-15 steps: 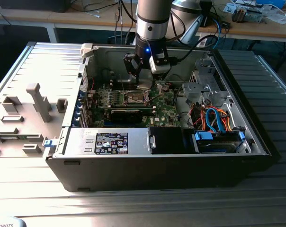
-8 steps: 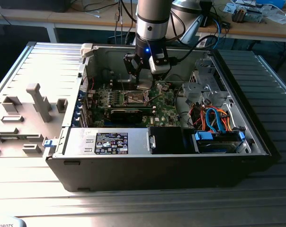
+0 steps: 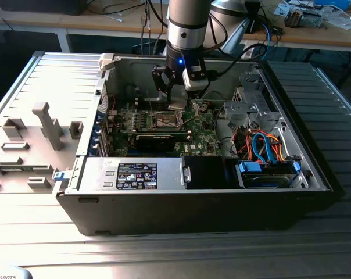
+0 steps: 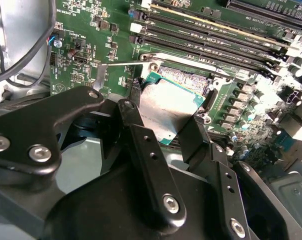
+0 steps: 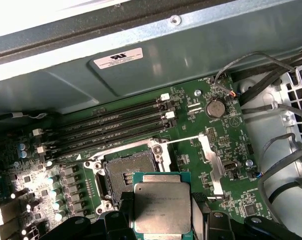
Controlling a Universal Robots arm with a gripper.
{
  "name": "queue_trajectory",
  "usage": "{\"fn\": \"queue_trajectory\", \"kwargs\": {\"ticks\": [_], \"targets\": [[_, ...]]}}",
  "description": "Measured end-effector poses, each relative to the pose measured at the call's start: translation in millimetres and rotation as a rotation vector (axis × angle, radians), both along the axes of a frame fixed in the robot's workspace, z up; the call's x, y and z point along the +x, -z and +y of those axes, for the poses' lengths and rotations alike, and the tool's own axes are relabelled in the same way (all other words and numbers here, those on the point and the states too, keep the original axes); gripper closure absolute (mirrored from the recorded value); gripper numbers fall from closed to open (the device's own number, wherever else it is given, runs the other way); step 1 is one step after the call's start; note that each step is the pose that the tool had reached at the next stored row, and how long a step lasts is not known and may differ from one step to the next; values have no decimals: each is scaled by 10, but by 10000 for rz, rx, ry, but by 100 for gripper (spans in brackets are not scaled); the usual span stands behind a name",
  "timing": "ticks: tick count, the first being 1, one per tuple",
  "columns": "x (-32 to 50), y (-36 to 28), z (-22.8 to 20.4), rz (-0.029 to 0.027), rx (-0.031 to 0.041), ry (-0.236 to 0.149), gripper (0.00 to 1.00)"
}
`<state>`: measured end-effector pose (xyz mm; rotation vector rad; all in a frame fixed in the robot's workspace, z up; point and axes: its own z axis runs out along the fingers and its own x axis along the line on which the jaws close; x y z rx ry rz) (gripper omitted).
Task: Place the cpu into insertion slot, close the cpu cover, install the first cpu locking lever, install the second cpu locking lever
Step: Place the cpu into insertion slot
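Note:
My gripper is shut on the cpu, a flat square chip with a silver face and a green edge. Its black fingers clamp two opposite sides of the chip. I hold the cpu tilted and slightly above the insertion slot, partly overlapping it. The slot is a dark square socket with a silver rim on the green board, and its contact field lies bare. The cpu cover stands swung open beside the socket. A thin locking lever juts out along the socket's edge.
The open computer case surrounds the board. Long black memory slots run beside the socket. Loose cables hang near the grey case wall. A drive cage with orange and blue cables fills the exterior view's right.

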<state>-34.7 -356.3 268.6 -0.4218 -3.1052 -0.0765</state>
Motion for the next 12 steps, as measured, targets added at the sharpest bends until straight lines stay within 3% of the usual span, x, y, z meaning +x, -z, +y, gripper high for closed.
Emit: {"fn": "queue_trajectory", "kwargs": {"ticks": [12], "targets": [[0, 0, 0, 0, -24, 142, 46]]}}
